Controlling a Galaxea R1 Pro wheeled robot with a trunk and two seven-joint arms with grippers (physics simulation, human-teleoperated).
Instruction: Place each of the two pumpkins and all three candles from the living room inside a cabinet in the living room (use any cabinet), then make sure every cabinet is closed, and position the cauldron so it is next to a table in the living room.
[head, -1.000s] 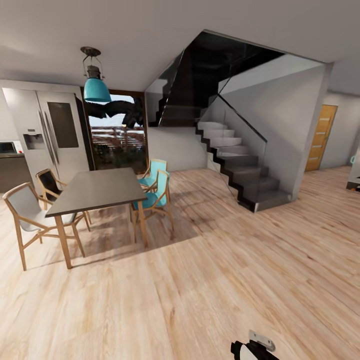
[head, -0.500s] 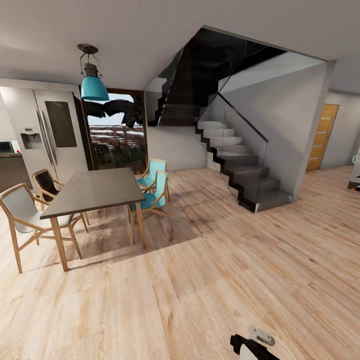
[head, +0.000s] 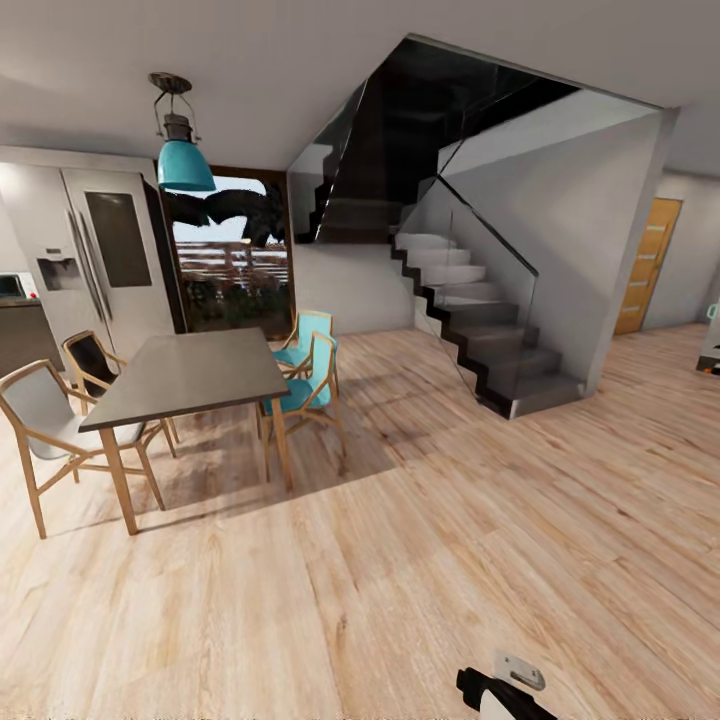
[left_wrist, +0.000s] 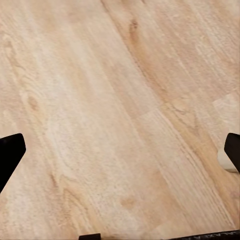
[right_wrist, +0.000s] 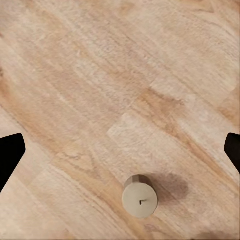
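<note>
a pale wooden floor (head: 420, 560) is seen stretching across the room in the head view, and a dining table (head: 190, 375) with a dark grey top is taken here as the landmark. wooden-framed chairs are set around the dining table: a pale-seated chair (head: 45, 425) and a dark-seated chair (head: 90, 362) on its kitchen side, and two teal chairs (head: 305, 375) on the side toward a staircase (head: 480, 330). a teal pendant lamp (head: 185, 160) is hung above the dining table, a steel fridge (head: 90, 255) is stood behind it, and a dark-framed window (head: 235, 255) is placed just beyond its far end. the staircase, with grey steps and a glass side, is well apart from the dining table, and an orange-brown door (head: 648, 265) is seen farther off past the staircase. part of a black and white arm (head: 500, 692) is shown at the lower edge of the head view. in the left wrist view the left gripper (left_wrist: 120, 155) is seen released, its two dark fingertips (left_wrist: 9, 155) spread wide over bare floor. in the right wrist view the right gripper (right_wrist: 120, 152) is likewise held wide apart and nothing is grasped; a candle (right_wrist: 140, 196), squat and pale with a tiny dark wick, is stood upright on the floor below it, touched by neither finger.
</note>
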